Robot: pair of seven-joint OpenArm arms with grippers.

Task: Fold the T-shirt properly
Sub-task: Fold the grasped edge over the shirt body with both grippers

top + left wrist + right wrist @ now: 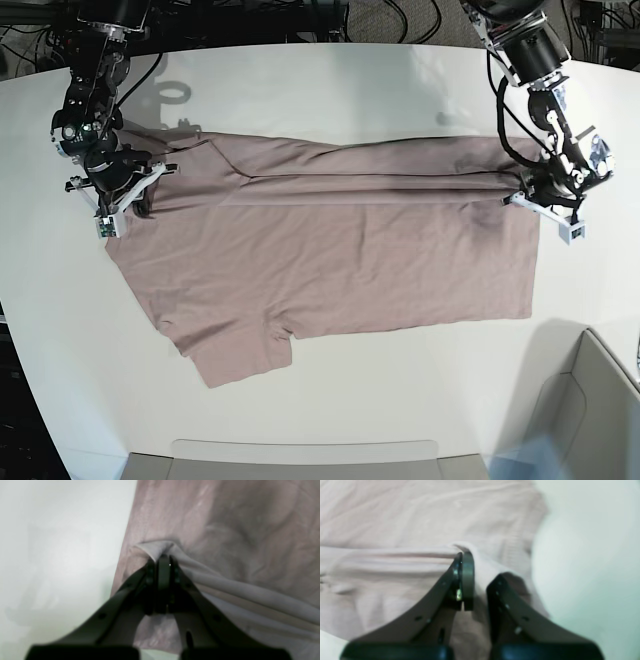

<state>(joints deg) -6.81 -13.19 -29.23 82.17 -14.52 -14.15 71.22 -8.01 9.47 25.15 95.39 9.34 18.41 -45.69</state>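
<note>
The mauve-pink T-shirt (340,250) lies spread across the white table, with a long taut ridge of fabric running between my two grippers. On the right of the base view, my left gripper (517,195) is shut on a pinched edge of the shirt. The left wrist view shows that gripper (162,558) with its jaws together and the cloth (225,517) bunched at its tips. My right gripper (143,190), on the base view's left, holds the shirt's other end. Up close, the right gripper (477,562) is shut on the fabric (395,517), which drapes over one finger (466,575).
The white table (330,90) reaches well past the shirt on every side. A grey bin (590,400) stands at the front right corner and a grey tray edge (300,450) runs along the front. Cables lie behind the table's back edge.
</note>
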